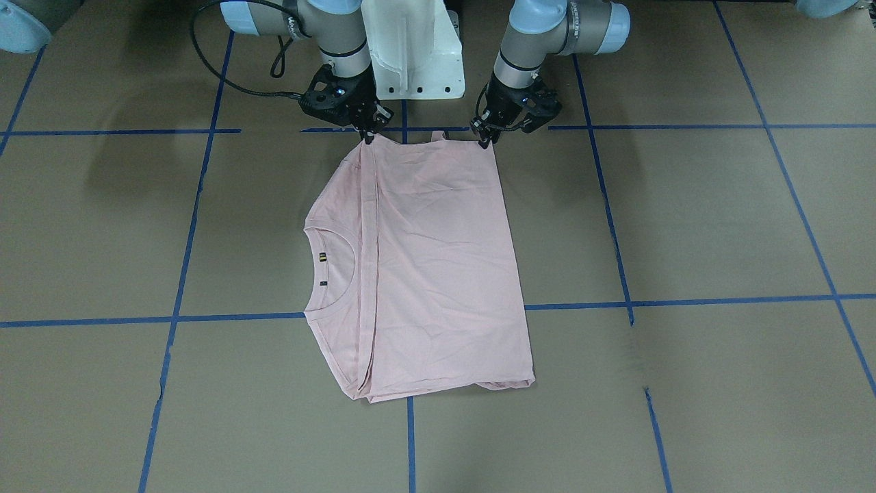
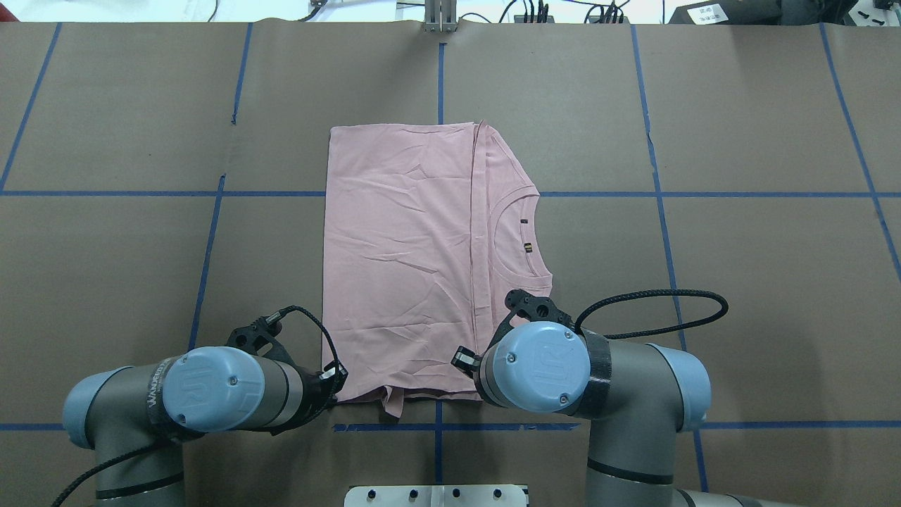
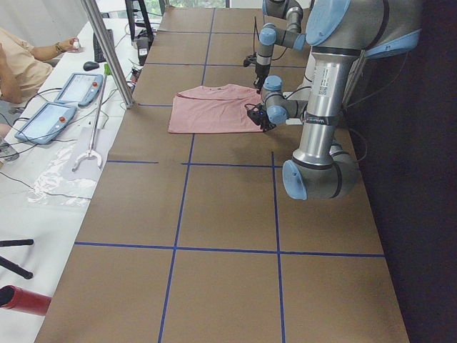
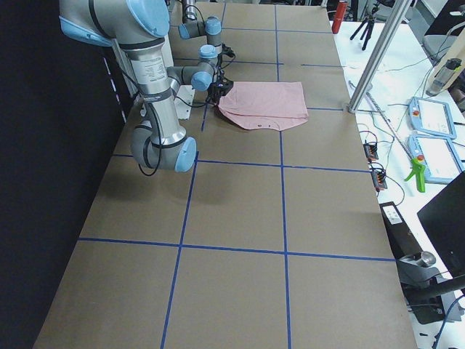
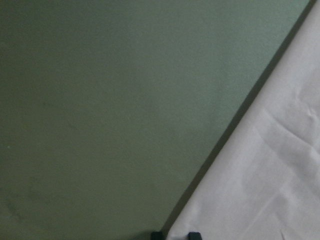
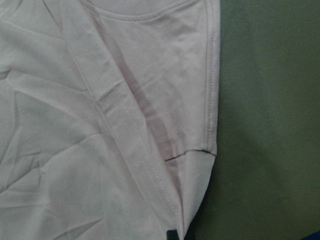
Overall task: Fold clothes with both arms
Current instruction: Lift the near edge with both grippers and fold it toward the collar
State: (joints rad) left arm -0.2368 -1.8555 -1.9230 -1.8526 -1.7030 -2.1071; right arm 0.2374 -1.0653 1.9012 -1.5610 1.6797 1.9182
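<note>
The light pink T-shirt lies flat and folded on the brown table, plain side up, its ribbed collar open to the robot's right. The print is hidden. My left gripper is closing on the shirt's corner at the edge nearest the robot base; it also shows in the overhead view. My right gripper is shut on the other near corner, by the folded sleeve. In the overhead view the shirt reaches both wrists, and the right wrist hides its gripper. The wrist views show cloth at the fingertips.
The white pedestal base stands just behind the grippers. Blue tape lines grid the table. A side bench with teach pendants and a metal post runs along the table's far edge, with an operator seated there.
</note>
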